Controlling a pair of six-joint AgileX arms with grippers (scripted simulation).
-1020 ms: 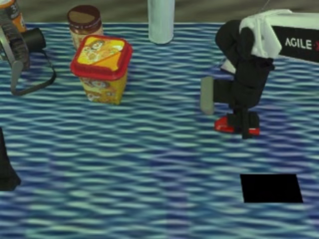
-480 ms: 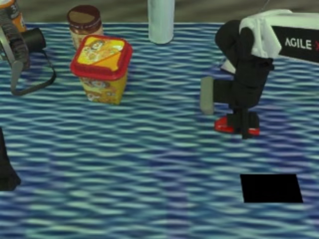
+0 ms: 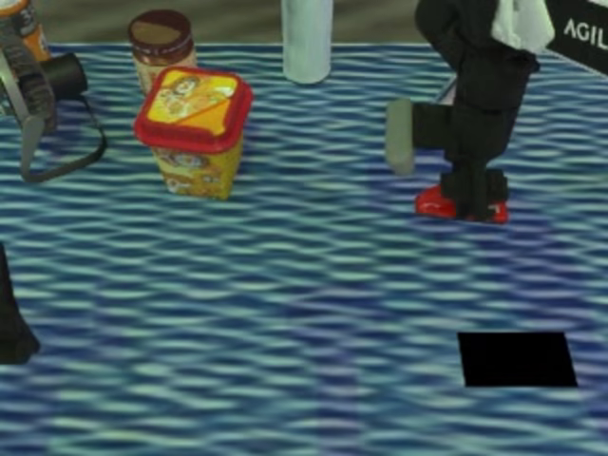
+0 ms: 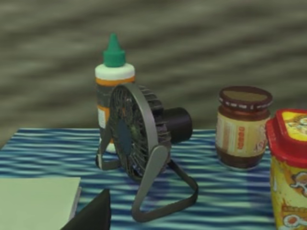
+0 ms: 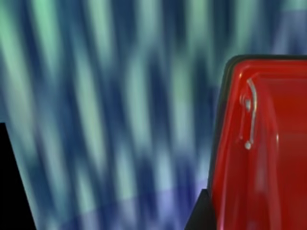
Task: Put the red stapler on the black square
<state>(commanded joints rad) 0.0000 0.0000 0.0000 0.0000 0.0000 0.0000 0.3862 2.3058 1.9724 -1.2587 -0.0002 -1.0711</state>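
The red stapler (image 3: 432, 201) hangs in my right gripper (image 3: 472, 199), which is shut on its middle at the right back of the table; red ends stick out on both sides of the black fingers. A soft shadow lies on the cloth under it. In the right wrist view the red stapler (image 5: 268, 158) fills one side, close to the camera, with a dark fingertip (image 5: 201, 213) against it. The black square (image 3: 518, 359) lies flat near the front right, well in front of the gripper. My left gripper (image 3: 11, 332) is parked at the table's left edge.
A red-lidded yellow tub (image 3: 195, 128) stands at the back left, with a brown-lidded jar (image 3: 160, 43) behind it. A small grey fan (image 3: 38, 90) and a green-capped bottle (image 4: 113, 81) occupy the back left corner. A white cylinder (image 3: 307, 38) stands at the back centre.
My right gripper has risen and shifted toward the back right, carrying the red stapler with it off the cloth. The left arm has not moved.
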